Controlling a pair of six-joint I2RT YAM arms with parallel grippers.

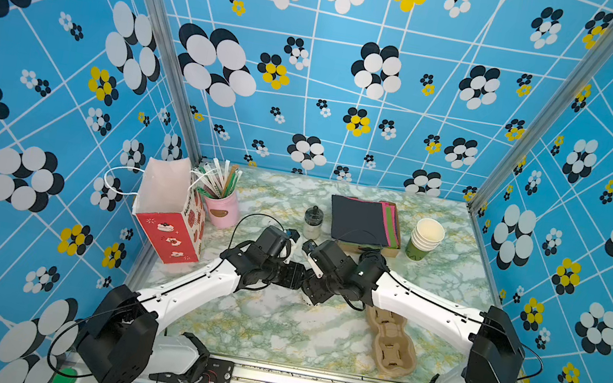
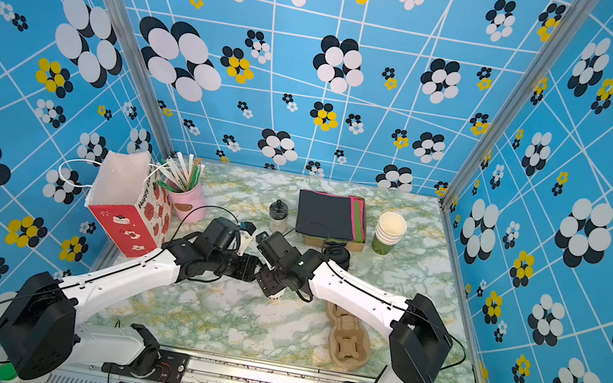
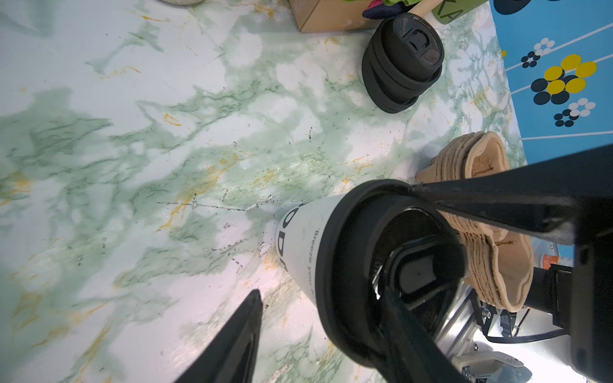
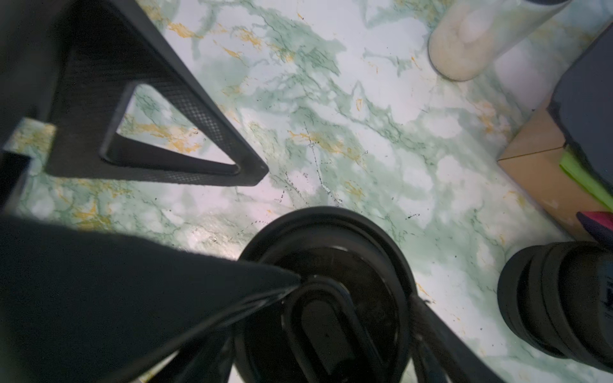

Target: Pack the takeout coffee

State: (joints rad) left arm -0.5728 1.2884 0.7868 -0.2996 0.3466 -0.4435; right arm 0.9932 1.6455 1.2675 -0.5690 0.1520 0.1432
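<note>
Far left, red-and-white paper gift bag (image 1: 169, 220) stood upright with its mouth open, probably so the drink could go straight in; pink holder of straws and stirrers (image 1: 225, 210) just beside it. Mid worktop (image 1: 273, 330): left gripper (image 3: 318, 293) hung over the takeout coffee (image 3: 308, 252) with jaws apart. One finger was beside the cup wall with a visible gap, the other lay across the black sip lid (image 4: 331, 252), so nothing clamped. Coffee stood upright on the worktop, lid on, not in bag or carrier yet. Right gripper (image 1: 316, 287) sat on the opposite side, jaws also parted, one fingertip touching the lid rim; looked like seating the lid rather than lifting. Right of that: spare black lids (image 3: 403, 63) stacked near the napkin box (image 3: 328, 16), stacked pulp cup carriers (image 1: 391, 341) near the coffee, likely its next stop, then nested lidless paper cups (image 1: 425, 238)
</note>
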